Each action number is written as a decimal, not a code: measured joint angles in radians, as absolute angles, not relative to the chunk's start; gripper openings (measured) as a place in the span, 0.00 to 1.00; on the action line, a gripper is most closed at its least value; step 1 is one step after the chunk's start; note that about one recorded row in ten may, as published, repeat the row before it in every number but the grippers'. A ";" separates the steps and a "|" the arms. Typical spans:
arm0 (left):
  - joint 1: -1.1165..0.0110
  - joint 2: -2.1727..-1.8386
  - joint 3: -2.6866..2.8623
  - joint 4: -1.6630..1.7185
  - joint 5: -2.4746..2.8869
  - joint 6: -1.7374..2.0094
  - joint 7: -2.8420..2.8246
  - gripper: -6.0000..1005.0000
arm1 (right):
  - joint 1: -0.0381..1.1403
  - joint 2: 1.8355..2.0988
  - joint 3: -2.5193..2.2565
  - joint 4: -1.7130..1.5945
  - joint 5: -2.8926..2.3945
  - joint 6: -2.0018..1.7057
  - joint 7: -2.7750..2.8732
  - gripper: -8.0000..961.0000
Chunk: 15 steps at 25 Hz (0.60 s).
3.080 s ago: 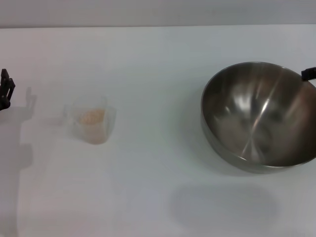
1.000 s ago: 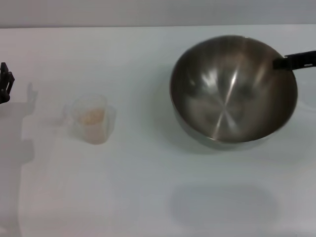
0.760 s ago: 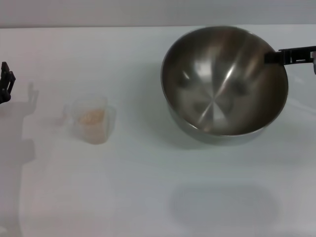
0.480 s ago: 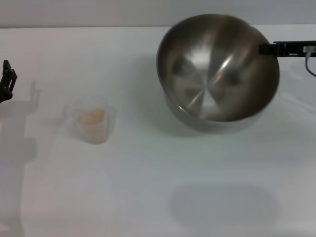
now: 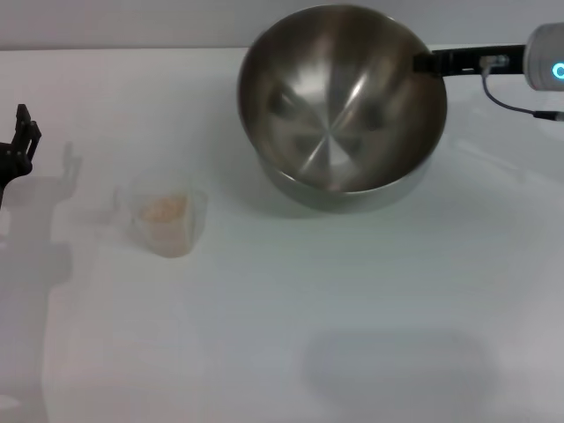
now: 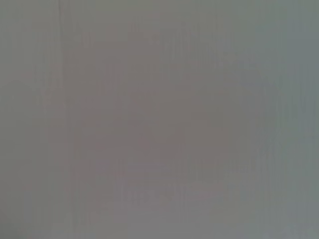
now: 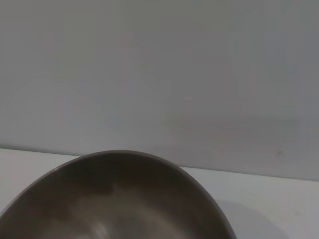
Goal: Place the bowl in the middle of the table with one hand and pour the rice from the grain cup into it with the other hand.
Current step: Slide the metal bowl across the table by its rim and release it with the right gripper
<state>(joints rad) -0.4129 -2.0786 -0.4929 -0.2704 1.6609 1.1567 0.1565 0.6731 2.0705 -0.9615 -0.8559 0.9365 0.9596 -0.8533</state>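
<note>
The steel bowl (image 5: 339,106) is at the back centre of the white table (image 5: 352,308), tilted with its inside facing me. My right gripper (image 5: 425,63) is shut on its right rim. The bowl's rim also shows in the right wrist view (image 7: 114,199). I cannot tell whether the bowl touches the table. The clear grain cup (image 5: 141,225) stands on the left of the table with rice (image 5: 165,209) in it. My left gripper (image 5: 22,132) is open at the far left edge, well apart from the cup. The left wrist view shows only blank grey.
The right wrist body with a blue light (image 5: 548,55) and its cable (image 5: 515,106) hang at the back right. A grey wall (image 5: 132,22) runs behind the table's far edge.
My right gripper has carried the bowl leftward and toward the back, from the right side to the back centre. The left gripper has edged slightly inward. The cup has not moved.
</note>
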 joint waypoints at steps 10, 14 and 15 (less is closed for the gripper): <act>-0.412 -2.079 -0.489 -0.271 1.661 1.157 0.156 0.81 | 0.751 2.071 -0.974 -0.777 0.935 0.949 -0.855 0.03; -0.411 -2.077 -0.488 -0.269 1.661 1.157 0.156 0.81 | 0.765 2.070 -0.974 -0.752 0.933 0.942 -0.851 0.04; -0.411 -2.077 -0.488 -0.269 1.661 1.157 0.156 0.81 | 0.765 2.071 -0.974 -0.750 0.933 0.937 -0.850 0.04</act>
